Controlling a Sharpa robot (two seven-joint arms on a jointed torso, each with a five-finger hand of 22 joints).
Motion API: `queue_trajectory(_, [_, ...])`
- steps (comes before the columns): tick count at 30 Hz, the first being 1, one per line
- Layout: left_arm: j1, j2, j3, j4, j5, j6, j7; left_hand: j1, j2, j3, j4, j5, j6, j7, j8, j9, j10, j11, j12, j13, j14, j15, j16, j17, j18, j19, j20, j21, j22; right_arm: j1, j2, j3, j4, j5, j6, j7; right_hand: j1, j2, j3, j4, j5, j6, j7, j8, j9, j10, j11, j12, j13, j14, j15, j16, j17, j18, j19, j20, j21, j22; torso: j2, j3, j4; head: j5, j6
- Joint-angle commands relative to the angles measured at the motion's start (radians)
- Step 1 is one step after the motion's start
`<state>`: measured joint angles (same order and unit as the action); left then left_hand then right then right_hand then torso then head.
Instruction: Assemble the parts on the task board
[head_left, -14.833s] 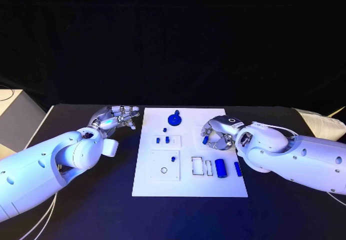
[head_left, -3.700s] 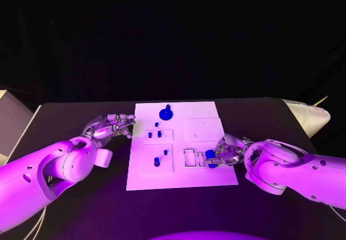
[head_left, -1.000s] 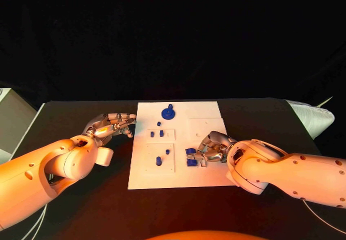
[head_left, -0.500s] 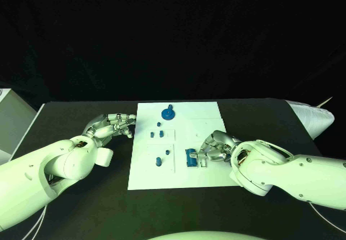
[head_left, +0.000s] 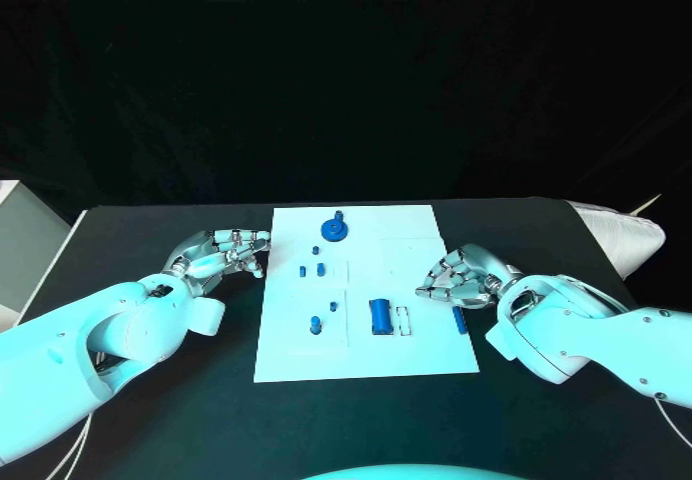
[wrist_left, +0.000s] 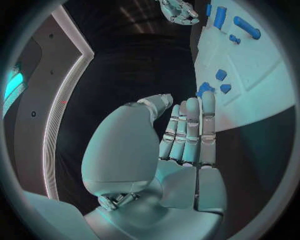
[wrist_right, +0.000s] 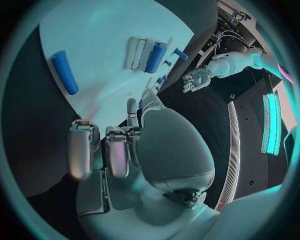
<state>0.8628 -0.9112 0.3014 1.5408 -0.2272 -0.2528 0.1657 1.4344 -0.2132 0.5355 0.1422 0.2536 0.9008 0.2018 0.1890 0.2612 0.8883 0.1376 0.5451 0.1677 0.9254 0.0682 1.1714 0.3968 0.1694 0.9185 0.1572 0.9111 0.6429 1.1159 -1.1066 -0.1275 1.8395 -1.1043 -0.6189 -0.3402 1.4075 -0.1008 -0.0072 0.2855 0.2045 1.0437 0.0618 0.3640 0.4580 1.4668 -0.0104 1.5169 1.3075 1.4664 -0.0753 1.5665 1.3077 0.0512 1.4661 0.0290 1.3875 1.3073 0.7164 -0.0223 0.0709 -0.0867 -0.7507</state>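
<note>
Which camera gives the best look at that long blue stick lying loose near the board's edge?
The right wrist view: the long blue stick lies unobstructed on the task board. The head view shows it small beside the right hand; the left wrist view shows it at its rim.

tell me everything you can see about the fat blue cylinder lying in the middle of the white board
The blue cylinder is a short, thick, smooth piece that looks like plastic. It lies on its side in a rectangular outlined recess of the task board, its long axis running away from the robot. A narrow white slot sits just beside it on the side of the right hand. Nothing touches it but the board: the right hand hovers apart from it, holding nothing. The right wrist view shows it too.
</note>
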Motion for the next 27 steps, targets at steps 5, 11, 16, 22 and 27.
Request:
queue_trajectory(5, [0.0, 0.003, 0.001, 0.001, 0.006, -0.001, 0.007, 0.001, 0.006, -0.001, 0.004, 0.002, 0.001, 0.002, -0.001, -0.002, -0.005, 0.0, 0.003, -0.002, 0.006, -0.002, -0.004, -0.001, 0.015, 0.009, 0.0, -0.006, -0.001, 0.0, -0.037, 0.0, -0.014, -0.018, 0.028, 0.036, 0.028, -0.02, 0.031, 0.004, -0.03, 0.007, 0.002, 0.002, -0.003, 0.081, -0.002, 0.002, 0.236, 0.104, -0.002, 0.004, 0.263, -0.012, 0.059, -0.003, 0.006, 0.149, 0.001, -0.0005, 0.0009, -0.007, -0.001])
queue_trajectory(11, [0.0, 0.003, 0.001, 0.003, 0.006, -0.001, 0.007, 0.001, 0.006, -0.001, 0.004, 0.002, 0.001, 0.002, -0.001, -0.002, -0.005, 0.0, 0.003, -0.002, 0.006, -0.002, -0.004, -0.001, 0.015, 0.009, 0.0, -0.006, -0.001, 0.001, -0.077, 0.0, -0.023, -0.096, 0.155, -0.032, -0.028, -0.043, 0.039, 0.007, -0.069, -0.011, 0.018, -0.024, -0.019, 0.078, 0.012, -0.004, 0.233, 0.104, 0.009, 0.004, 0.263, -0.013, 0.059, 0.005, 0.008, 0.152, 0.001, -0.0008, 0.0018, -0.012, -0.004])
queue_trajectory(16, [0.0, 0.003, 0.001, 0.004, 0.006, 0.0, 0.007, 0.0, 0.007, -0.001, 0.006, 0.002, 0.001, 0.002, -0.001, -0.002, -0.005, 0.0, 0.004, -0.002, 0.006, -0.002, -0.004, -0.002, 0.015, 0.01, 0.0, -0.007, -0.002, 0.0, -0.107, 0.0, -0.02, -0.143, 0.226, -0.08, -0.068, -0.051, 0.041, 0.008, -0.08, -0.006, 0.021, -0.034, -0.025, 0.077, 0.015, -0.008, 0.232, 0.104, 0.013, 0.004, 0.263, -0.012, 0.059, 0.01, 0.007, 0.152, 0.0, -0.0018, 0.0007, -0.024, -0.005])
queue_trajectory(22, [0.0, 0.002, 0.001, 0.006, 0.006, 0.001, 0.007, 0.0, 0.007, -0.001, 0.006, 0.002, 0.001, 0.002, -0.001, -0.002, -0.005, 0.0, 0.004, -0.002, 0.006, -0.002, -0.004, -0.002, 0.015, 0.01, 0.0, -0.007, -0.002, -0.003, -0.128, -0.002, -0.012, -0.191, 0.247, -0.119, -0.105, -0.061, 0.04, 0.009, -0.079, 0.002, 0.019, -0.038, -0.028, 0.079, 0.014, -0.004, 0.234, 0.104, 0.012, 0.004, 0.263, -0.013, 0.06, 0.011, 0.011, 0.156, 0.0, -0.0019, 0.0002, -0.042, -0.004])
queue_trajectory(27, [0.0, 0.003, 0.001, 0.006, 0.006, 0.002, 0.007, 0.0, 0.007, -0.001, 0.006, 0.002, 0.001, 0.002, -0.001, -0.002, -0.005, 0.0, 0.004, -0.002, 0.006, -0.002, -0.004, -0.002, 0.015, 0.01, 0.0, -0.007, -0.002, -0.007, -0.13, -0.003, -0.008, -0.212, 0.255, -0.146, -0.144, -0.068, 0.036, 0.01, -0.08, 0.013, 0.015, -0.036, -0.027, 0.081, 0.011, -0.001, 0.235, 0.104, 0.01, 0.004, 0.263, -0.014, 0.062, 0.01, 0.016, 0.16, 0.0, -0.001, 0.0019, -0.053, -0.001])
